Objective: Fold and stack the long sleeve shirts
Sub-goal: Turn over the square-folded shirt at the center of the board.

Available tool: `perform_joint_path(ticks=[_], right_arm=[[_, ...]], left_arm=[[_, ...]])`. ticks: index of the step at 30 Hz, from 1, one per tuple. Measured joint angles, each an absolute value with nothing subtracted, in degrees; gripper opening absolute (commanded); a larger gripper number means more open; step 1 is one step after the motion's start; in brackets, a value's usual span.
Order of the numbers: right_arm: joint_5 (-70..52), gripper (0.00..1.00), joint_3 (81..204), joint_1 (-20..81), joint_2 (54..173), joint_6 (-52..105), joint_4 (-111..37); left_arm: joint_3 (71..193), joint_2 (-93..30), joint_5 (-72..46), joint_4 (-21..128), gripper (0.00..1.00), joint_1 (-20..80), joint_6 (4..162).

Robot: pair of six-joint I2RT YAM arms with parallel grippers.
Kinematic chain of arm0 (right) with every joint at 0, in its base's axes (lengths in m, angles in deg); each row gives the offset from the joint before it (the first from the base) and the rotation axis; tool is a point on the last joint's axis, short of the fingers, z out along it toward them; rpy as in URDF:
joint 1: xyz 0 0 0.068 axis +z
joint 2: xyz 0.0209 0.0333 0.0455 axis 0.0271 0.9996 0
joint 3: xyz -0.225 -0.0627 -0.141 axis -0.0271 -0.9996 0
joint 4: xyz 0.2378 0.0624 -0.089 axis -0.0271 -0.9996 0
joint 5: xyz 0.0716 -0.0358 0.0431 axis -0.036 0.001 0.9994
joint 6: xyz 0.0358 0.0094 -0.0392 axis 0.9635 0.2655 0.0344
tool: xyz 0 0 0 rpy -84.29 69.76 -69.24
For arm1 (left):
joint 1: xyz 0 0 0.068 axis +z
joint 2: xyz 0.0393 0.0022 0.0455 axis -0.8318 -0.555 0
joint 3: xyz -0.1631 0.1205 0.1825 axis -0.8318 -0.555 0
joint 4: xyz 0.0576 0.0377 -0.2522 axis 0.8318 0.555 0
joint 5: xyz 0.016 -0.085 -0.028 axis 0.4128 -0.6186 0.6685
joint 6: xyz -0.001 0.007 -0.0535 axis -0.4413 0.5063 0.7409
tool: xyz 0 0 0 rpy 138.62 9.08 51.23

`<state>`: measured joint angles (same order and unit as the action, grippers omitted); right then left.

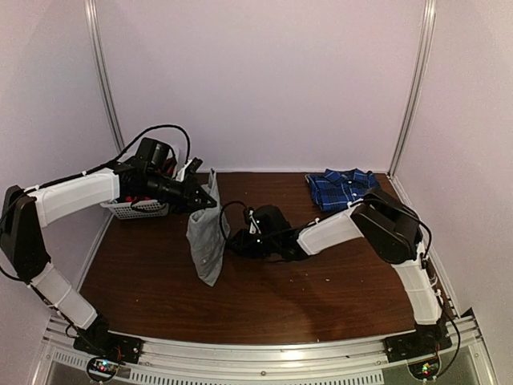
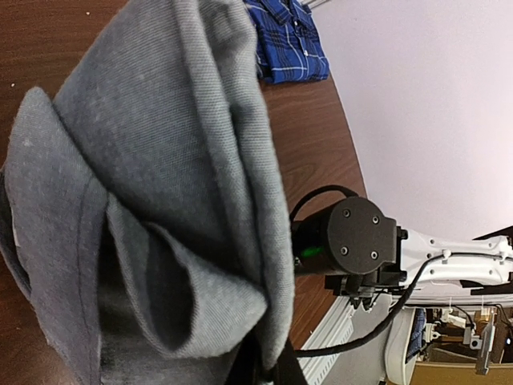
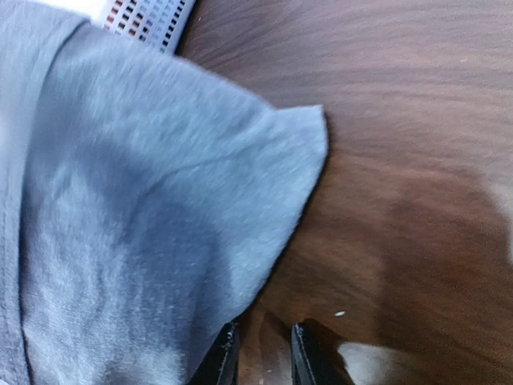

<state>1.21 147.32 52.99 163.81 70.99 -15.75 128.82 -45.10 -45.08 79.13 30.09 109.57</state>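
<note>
Bunched close against the left wrist lens, the plain light grey long sleeve shirt of soft woven cloth (image 2: 160,160) hangs in deep folds from the left end effector (image 1: 204,200). Its jaws are clamped tight on the upper edge, so the garment dangles over the dark wooden table (image 1: 321,289); whether its lower end touches the wood I cannot tell. The right end effector (image 3: 260,361) sits low, just beside a loose rounded corner of that shirt, its jaws parted narrowly with bare wood between them and nothing held. A folded dark blue plaid shirt with thin white lines (image 1: 341,188) lies at the far right corner, well apart, and a white slotted plastic basket (image 1: 140,210) stands at the far left. Judging by the drape, the grey cloth is light, limp and not fragile, collapsing wherever it is unsupported, though its weave should give fair friction. Pinching that free corner or the hem, one layer only, looks the best hold for spreading it flat.
</note>
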Motion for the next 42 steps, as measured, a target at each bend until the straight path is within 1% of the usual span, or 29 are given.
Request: perform_joint_path(ticks=[5, 8, 12, 14, 15, 18, 21, 22, 25, 28, 32, 35, 42], right_arm=[[1.1, 0.25, 144.9, 51.3, 161.8, 70.7, -16.3], [0.4, 0.28, 142.5, 50.3, 158.5, 69.6, -17.9], [-1.4, 0.30, 138.5, 48.7, 151.1, 67.4, -20.6], [-2.2, 0.31, 135.6, 46.9, 146.0, 66.1, -21.7], [-2.7, 0.31, 134.0, 45.7, 143.5, 65.7, -22.3], [-4.5, 0.35, 129.4, 41.6, 136.3, 63.8, -24.9], [-7.1, 0.41, 125.0, 37.9, 129.5, 62.3, -28.3], [-7.8, 0.42, 123.5, 36.8, 127.1, 61.7, -29.6], [-9.7, 0.45, 120.2, 35.2, 121.3, 60.4, -32.9], [-10.3, 0.48, 118.5, 35.2, 118.0, 59.2, -35.5], [-10.1, 0.50, 117.1, 35.7, 117.5, 58.2, -37.1], [-10.1, 0.50, 115.9, 36.8, 117.6, 58.0, -38.0], [-9.6, 0.52, 114.2, 40.6, 120.2, 57.4, -38.5]], left_arm=[[129.1, -45.3, -45.1, 79.1, 0.00, 30.0, 110.0], [129.7, -46.0, -44.9, 78.9, 0.00, 29.2, 110.6], [129.9, -47.4, -43.9, 76.4, 0.00, 26.2, 112.7], [130.9, -49.3, -42.4, 74.8, 0.00, 23.2, 114.2], [131.8, -50.7, -41.5, 73.8, 0.02, 21.4, 115.1], [136.5, -57.1, -38.6, 71.4, 0.22, 15.6, 117.2], [144.3, -66.7, -36.3, 69.2, 0.41, 9.6, 118.9], [146.9, -69.7, -35.7, 68.7, 0.45, 8.1, 119.3], [152.0, -75.5, -35.2, 68.6, 0.51, 5.0, 120.3], [154.4, -76.7, -34.1, 69.7, 0.53, 4.3, 120.2], [155.6, -75.1, -32.2, 70.0, 0.52, 5.9, 119.5], [150.9, -70.8, -30.5, 69.5, 0.52, 8.2, 118.7], [132.8, -57.6, -28.1, 69.9, 0.52, 17.5, 115.4]])
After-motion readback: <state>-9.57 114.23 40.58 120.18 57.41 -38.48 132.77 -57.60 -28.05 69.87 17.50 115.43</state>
